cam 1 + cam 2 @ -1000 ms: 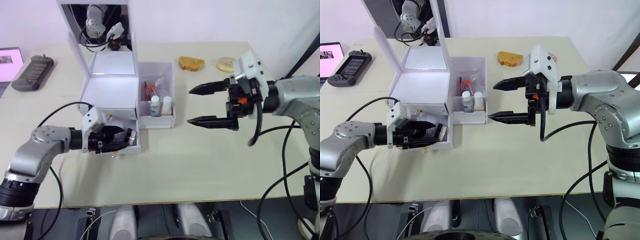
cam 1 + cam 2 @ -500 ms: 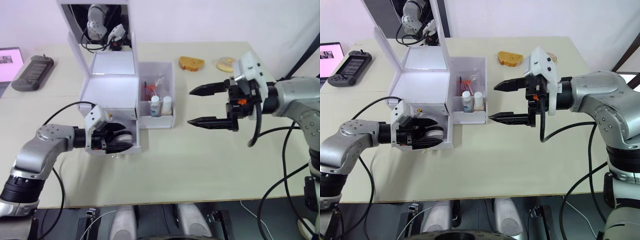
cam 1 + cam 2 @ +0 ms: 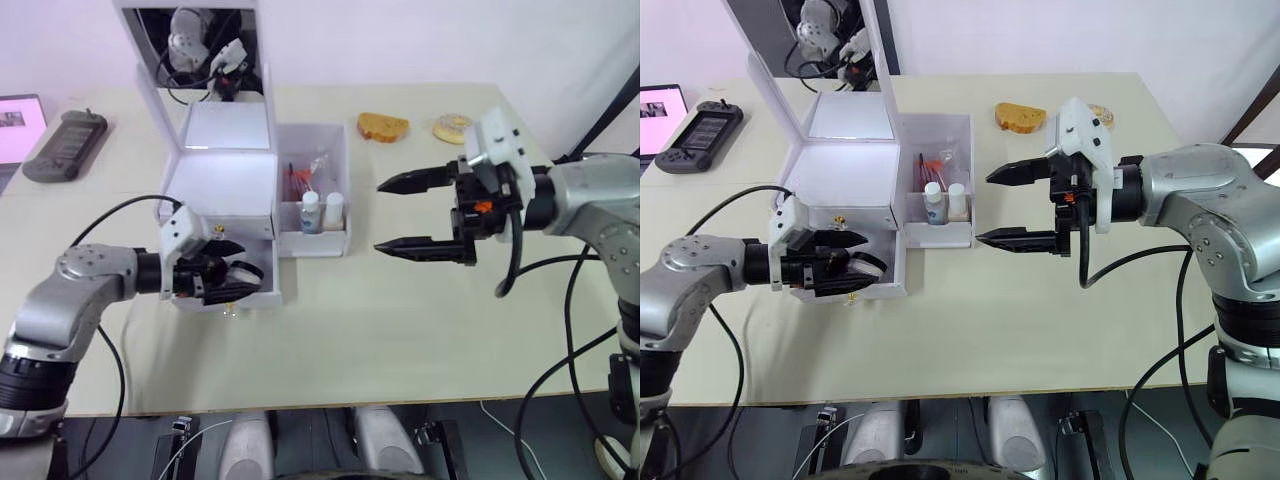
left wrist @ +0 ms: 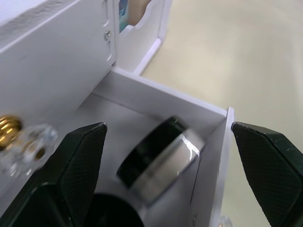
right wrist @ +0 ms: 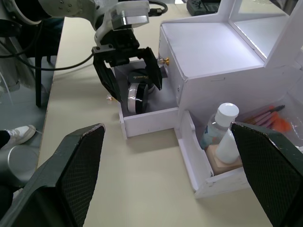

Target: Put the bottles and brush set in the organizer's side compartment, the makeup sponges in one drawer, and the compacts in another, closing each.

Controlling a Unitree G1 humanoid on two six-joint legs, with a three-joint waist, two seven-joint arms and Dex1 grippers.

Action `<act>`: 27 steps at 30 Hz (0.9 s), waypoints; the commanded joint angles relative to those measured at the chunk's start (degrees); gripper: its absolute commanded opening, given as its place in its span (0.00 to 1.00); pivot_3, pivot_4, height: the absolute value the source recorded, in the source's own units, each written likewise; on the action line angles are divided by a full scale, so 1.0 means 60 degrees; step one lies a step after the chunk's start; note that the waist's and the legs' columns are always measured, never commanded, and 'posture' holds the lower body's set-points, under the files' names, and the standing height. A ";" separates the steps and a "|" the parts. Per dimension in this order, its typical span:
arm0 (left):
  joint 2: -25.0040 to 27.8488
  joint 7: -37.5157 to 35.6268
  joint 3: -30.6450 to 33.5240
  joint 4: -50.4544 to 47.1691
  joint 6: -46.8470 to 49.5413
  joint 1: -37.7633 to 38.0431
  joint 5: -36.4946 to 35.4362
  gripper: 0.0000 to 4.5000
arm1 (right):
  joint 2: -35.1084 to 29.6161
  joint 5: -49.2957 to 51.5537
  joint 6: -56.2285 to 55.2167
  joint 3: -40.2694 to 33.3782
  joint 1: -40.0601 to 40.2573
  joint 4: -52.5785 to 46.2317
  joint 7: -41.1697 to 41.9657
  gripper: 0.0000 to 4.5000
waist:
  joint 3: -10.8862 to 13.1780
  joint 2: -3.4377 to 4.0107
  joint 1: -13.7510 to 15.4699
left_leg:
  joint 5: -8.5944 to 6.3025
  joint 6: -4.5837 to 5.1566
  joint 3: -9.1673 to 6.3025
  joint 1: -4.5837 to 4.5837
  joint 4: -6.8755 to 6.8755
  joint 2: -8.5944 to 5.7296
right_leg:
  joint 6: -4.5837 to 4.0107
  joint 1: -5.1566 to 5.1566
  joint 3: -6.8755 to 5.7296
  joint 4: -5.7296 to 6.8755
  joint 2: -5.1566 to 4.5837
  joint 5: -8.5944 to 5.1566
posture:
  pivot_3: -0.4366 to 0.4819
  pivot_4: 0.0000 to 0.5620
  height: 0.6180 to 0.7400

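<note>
The white organizer (image 3: 222,183) stands with its mirror lid up and its lower drawer (image 5: 150,119) pulled out. A black compact (image 4: 158,160) with a silver rim lies tilted in that drawer, and a second dark round case (image 5: 135,75) leans behind it. My left gripper (image 3: 240,278) is open at the drawer mouth, one finger on each side of the compact without clamping it. The side compartment (image 3: 318,243) holds the two bottles (image 3: 311,212) and the brush set (image 3: 303,176). My right gripper (image 3: 380,213) hovers open to the right of the organizer. The makeup sponges are out of view.
A game controller (image 3: 65,143) and a tablet (image 3: 18,118) lie at the far left of the table. A brown bread-like piece (image 3: 383,126) and a round yellow item (image 3: 452,127) sit at the back right. A small crystal drawer knob (image 4: 28,144) sticks out beside my left fingers.
My left gripper pushed the compact into the lower drawer, opened, and rose slightly, leaving the compact inside. The right arm has not moved.
</note>
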 commanded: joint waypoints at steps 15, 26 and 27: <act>0.0185 -0.0653 -0.0472 0.0172 -0.2358 -0.0308 0.1120 0.99 | 0.0067 0.0095 -0.0222 -0.0254 -0.0181 -0.0151 -0.0083 1.00 | 0.0000 0.0000 0.0030 | 0.0000 0.0000 0.0002 0.0000 0.0001 -0.0001 | -0.0001 0.0000 0.0000 0.0000 -0.0002 -0.0001 | 0.48 0.27 1.00; 0.0282 -0.1180 -0.1205 0.0704 -0.2586 -0.1296 0.1651 0.94 | 0.0089 0.0200 -0.0186 -0.0295 -0.0100 -0.0260 -0.0301 1.00 | 0.0000 0.0000 0.0123 | 0.0000 0.0000 0.0002 0.0000 0.0004 0.0000 | 0.0000 0.0001 0.0000 0.0002 0.0001 0.0000 | 0.48 0.27 1.00; 0.0281 -0.1210 -0.1274 0.0762 -0.2621 -0.1363 0.1731 0.87 | 0.0090 0.0206 -0.0193 -0.0291 -0.0094 -0.0267 -0.0318 1.00 | 0.0000 0.0000 0.0136 | 0.0000 0.0000 0.0002 0.0000 0.0005 0.0000 | 0.0000 0.0000 -0.0001 0.0002 0.0001 0.0000 | 0.48 0.27 1.00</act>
